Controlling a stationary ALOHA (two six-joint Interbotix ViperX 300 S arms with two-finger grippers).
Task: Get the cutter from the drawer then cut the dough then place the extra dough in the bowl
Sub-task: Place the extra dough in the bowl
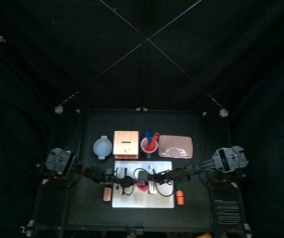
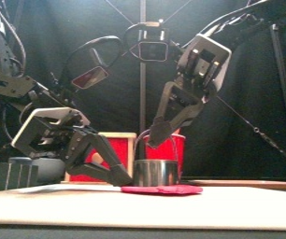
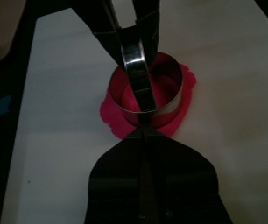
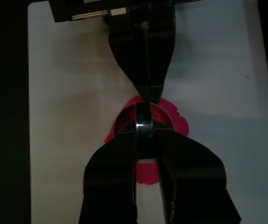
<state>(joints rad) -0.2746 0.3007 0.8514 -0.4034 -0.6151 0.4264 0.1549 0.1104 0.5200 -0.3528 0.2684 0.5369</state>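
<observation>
Left claw [image 3: 148, 131] beside cutter [image 3: 133, 74] rim, dough [image 3: 183, 92] underneath

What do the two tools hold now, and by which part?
Only the right tool holds the metal cutter, by its handle; the left tool is at the dough's edge.

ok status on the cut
Left gripper: at dough's edge. Right gripper: fingers shut on cutter handle. Cutter down on dough, white board under it. Nothing blocking.
</observation>
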